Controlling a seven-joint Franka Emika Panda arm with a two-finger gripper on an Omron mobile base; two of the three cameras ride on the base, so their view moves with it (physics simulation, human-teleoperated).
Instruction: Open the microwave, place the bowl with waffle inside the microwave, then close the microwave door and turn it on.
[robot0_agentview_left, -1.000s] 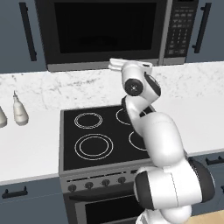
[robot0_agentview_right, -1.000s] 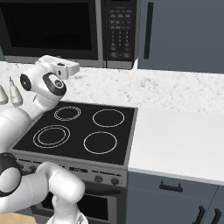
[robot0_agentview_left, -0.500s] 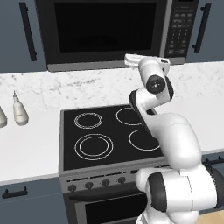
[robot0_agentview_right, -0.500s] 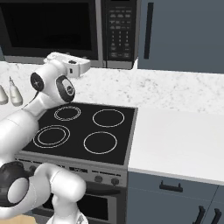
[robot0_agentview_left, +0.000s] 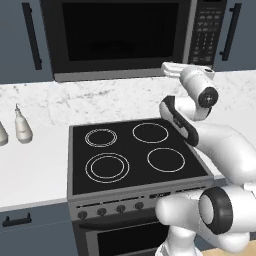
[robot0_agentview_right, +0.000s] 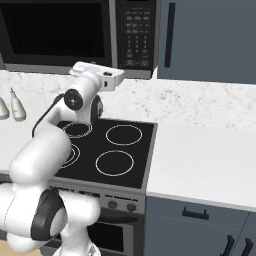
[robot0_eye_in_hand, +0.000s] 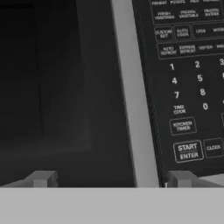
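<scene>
Since a second ago the white arm has swung rightward across the front of the large grey-steel microwave (robot0_agentview_left: 135, 37), carrying the gripper (robot0_eye_in_hand: 111, 179) from before the dark glass to the door's right edge. Its two pale grey fingertips (robot0_eye_in_hand: 40, 178) stand spread wide with nothing between them, one below the glass and the other below the black keypad panel (robot0_eye_in_hand: 188, 83), so they straddle the pale steel strip on the right side of the wide dark-glass microwave door (robot0_eye_in_hand: 52, 74). That door is shut, flush with the microwave front; the microwave sits above the black four-ring stove (robot0_agentview_left: 132, 152), against the wall.

I judge the door a stiff, rigid panel that should swing on a hinge rather than flex; the glass looks smooth and offers nothing to hold, so the steel strip beside the keypad is the likely place to take it, pulling outward. The door faces out toward the robot, its long axis running level from left to right, while the strip runs up and down

Two white bottles (robot0_agentview_left: 22, 125) stand on the marble bench (robot0_agentview_left: 30, 165) left of the stove
</scene>
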